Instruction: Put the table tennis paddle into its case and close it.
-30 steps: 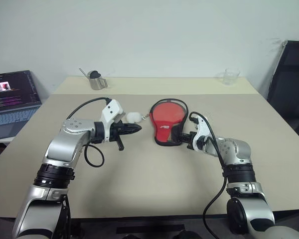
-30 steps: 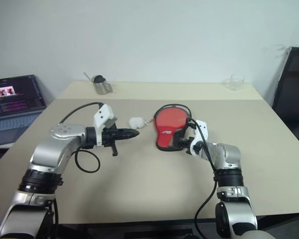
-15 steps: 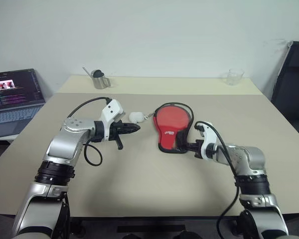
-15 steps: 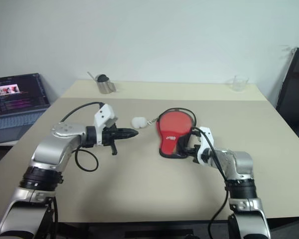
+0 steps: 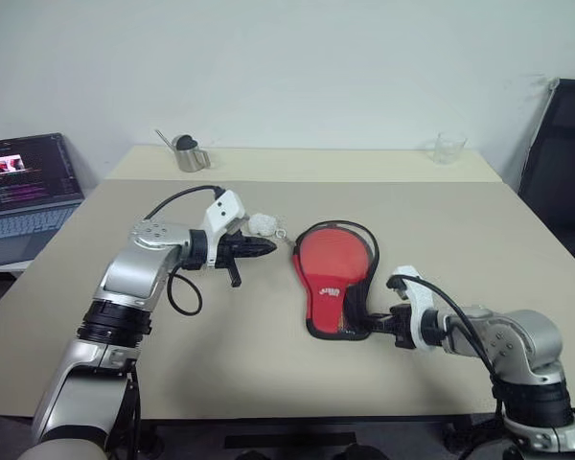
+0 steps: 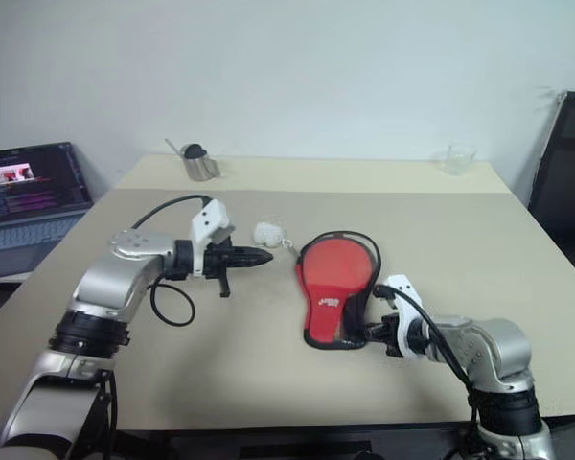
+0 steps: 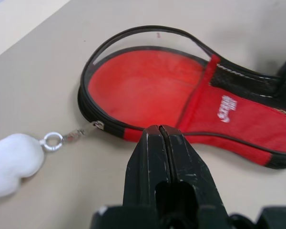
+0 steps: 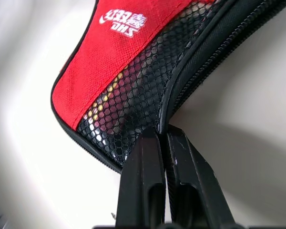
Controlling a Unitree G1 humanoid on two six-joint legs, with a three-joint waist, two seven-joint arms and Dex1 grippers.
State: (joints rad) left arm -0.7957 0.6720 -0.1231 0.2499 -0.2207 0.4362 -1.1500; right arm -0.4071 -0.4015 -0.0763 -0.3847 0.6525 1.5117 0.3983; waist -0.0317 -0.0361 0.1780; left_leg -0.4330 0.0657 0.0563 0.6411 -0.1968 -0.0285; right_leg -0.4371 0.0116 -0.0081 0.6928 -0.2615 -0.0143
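The case (image 5: 333,280) is seen lying flat on the beige table (image 5: 268,355), a little toward three o'clock of the table's middle, its round end pointing to twelve o'clock and its narrow mesh end to six o'clock. The round end is unzipped, the black rim standing open, and the red face of the table tennis paddle (image 7: 148,86) is visible inside it. A white fluffy charm (image 5: 261,224) on a ring is attached to the zip pull at about ten o'clock of the case.

The right gripper (image 5: 372,324) is placed at the narrow end of the case, at its five o'clock corner. In the right wrist view its fingers (image 8: 144,191) are pressed together on the black edge of the case beside the mesh panel.

The left gripper (image 5: 261,247) is held above the table at nine o'clock of the case, apart from it, with its fingers clenched on nothing and pointed toward the case.

A laptop (image 5: 24,192), a metal cup (image 5: 188,154) and a clear glass (image 5: 448,149) are seen at the scene's edges.
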